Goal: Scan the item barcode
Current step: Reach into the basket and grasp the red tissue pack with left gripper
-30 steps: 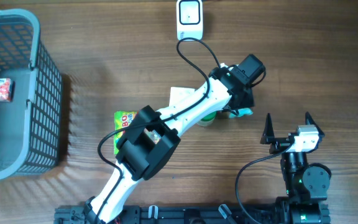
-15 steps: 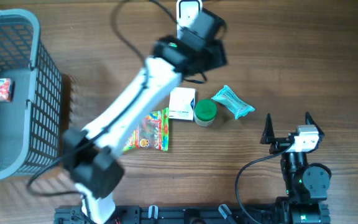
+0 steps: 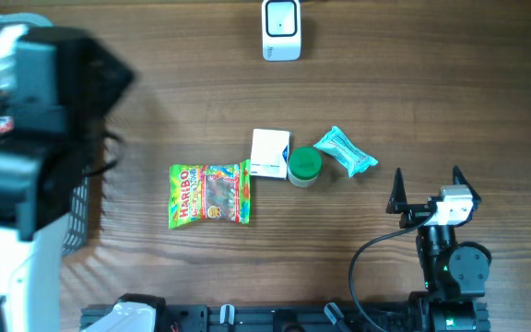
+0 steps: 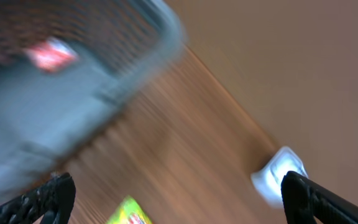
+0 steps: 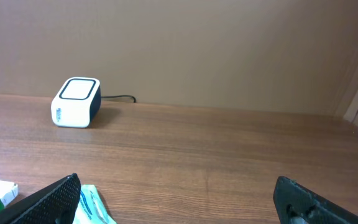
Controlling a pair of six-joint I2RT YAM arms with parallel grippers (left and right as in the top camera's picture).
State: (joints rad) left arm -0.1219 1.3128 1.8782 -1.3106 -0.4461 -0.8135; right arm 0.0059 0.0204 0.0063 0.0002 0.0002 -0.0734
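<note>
I find the left gripper (image 4: 179, 198) now swung from the teal packet to the basket (image 3: 81, 212), its fingers wide and empty like the right gripper's (image 5: 173, 199): next item due.

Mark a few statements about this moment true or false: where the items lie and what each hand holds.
1. The Haribo bag lies left of the white box. True.
2. The green-lidded jar sits in the basket. False: it stands on the table, between the white box and the teal packet.
3. The right hand grips the teal packet. False: it is open and empty.
4. The left hand is open, with nothing between its fingers. True.
</note>
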